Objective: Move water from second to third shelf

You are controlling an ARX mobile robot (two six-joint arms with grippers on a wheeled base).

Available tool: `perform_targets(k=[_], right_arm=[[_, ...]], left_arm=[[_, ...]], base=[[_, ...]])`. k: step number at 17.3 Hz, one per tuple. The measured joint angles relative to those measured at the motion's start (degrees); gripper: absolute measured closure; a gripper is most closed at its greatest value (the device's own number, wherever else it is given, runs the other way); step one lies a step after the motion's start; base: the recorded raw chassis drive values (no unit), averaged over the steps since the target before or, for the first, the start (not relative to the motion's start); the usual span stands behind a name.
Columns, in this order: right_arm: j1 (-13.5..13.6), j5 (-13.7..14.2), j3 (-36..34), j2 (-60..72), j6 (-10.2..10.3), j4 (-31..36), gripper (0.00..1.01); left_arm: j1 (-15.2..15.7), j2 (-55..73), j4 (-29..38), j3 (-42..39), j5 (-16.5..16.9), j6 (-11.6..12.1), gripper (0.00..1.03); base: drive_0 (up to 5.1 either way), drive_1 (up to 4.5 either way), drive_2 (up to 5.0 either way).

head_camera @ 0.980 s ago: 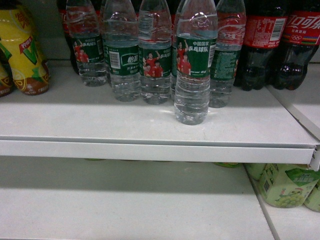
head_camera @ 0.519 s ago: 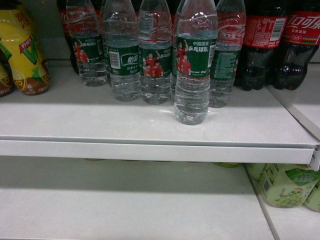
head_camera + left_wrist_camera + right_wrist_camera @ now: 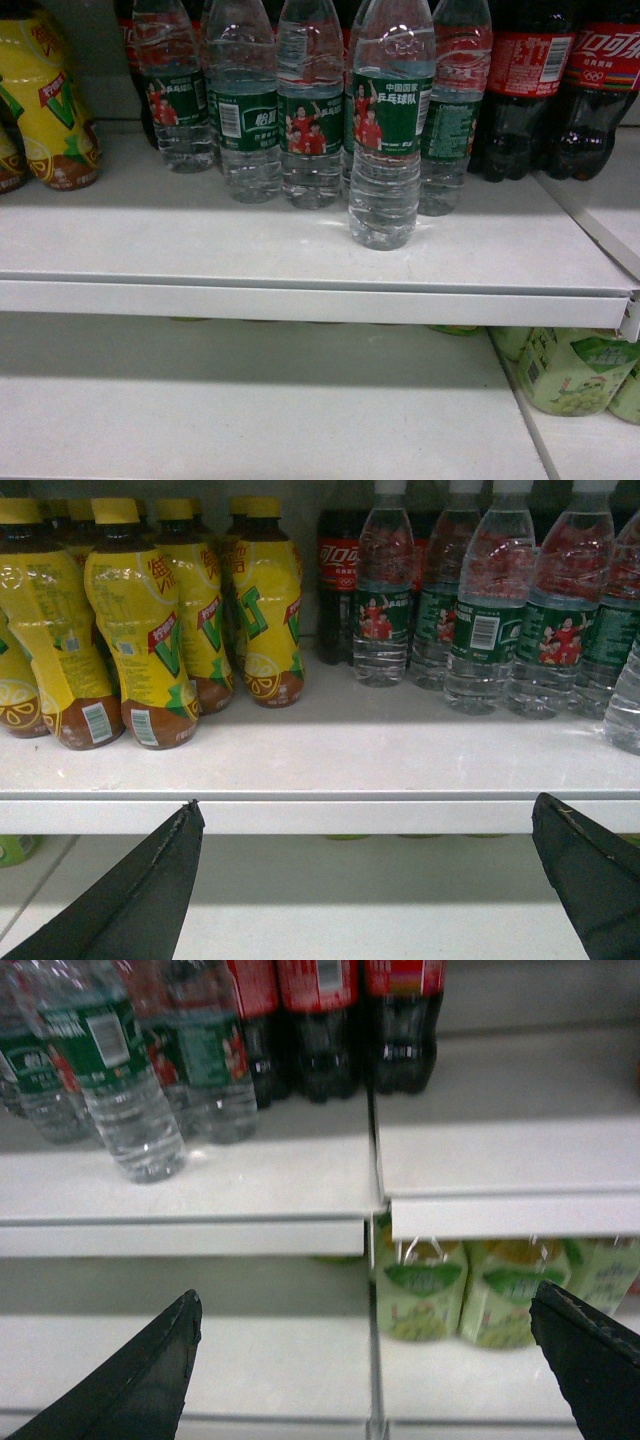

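The upper white shelf (image 3: 200, 240) spans the head view, with a lower white shelf (image 3: 250, 410) beneath it, bare across its near surface. On the upper shelf, yellow-labelled drink bottles (image 3: 150, 630) stand grouped at the left; dark cola bottles (image 3: 560, 90) with red labels stand at the right rear. Between them stands a row of clear water bottles with green labels (image 3: 250, 110), upright. The water (image 3: 388, 130), a clear ribbed bottle with a green label showing red-shirted players, stands upright ahead of that row, nearest the shelf's front edge and apart from both claws; the right wrist view shows it at upper left (image 3: 120, 1090). Pale green drink cartons (image 3: 470, 1290) sit on the lower level to the right, partly hidden under the upper shelf. The left claw (image 3: 365, 880) is spread wide and empty, its dark fingers (image 3: 140, 900) below the shelf's front lip. The right claw (image 3: 365, 1370) is likewise spread wide and empty, fingers (image 3: 585, 1360) level with the lower shelf. Neither claw appears in the head view.
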Motion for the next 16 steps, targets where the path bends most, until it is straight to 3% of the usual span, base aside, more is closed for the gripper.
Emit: perform_targets(k=[1,2,5,6,8,9,12,16], right_arm=[[-2.51,-3.56,1.36,5.57,3.02,-0.46,0.03],[-5.01,-6.32,2.32,9.09,4.50,2.58,0.03],[-13.07,-13.22,9.94,24.11,5.18,16.63,0.03],[-14.21,-14.34,13.35,30.36,5.16,20.85,0.03],[-13.77,-15.80,21.44,40.46,5.01,24.79,0.03],[-11.85,-15.12,24.11,43.04,4.83,24.70,0.03],[-0.11,-12.39,24.61,47.06,0.31,25.27,0.03],[14.14,-6.64,24.63,59.56,-4.61,32.39,0.03]], left_arm=[[0.00,0.00,0.04,0.00,0.04,0.00,0.05],[0.00,0.00,0.02,0.00,0.02,0.00,0.05],[0.00,0.00,0.02,0.00,0.02,0.00,0.05],[0.00,0.00,0.02,0.00,0.02,0.00,0.05],[0.00,0.00,0.04,0.00,0.02,0.00,0.05],[0.00,0.00,0.02,0.00,0.02,0.00,0.05],[0.00,0.00,0.04,0.00,0.02,0.00,0.05],[0.00,0.00,0.04,0.00,0.02,0.00,0.05]], base=[[0.0,0.00,0.0],[0.0,0.00,0.0],[0.0,0.00,0.0],[0.0,0.00,0.0],[0.0,0.00,0.0],[0.0,0.00,0.0],[0.0,0.00,0.0],[0.0,0.00,0.0]])
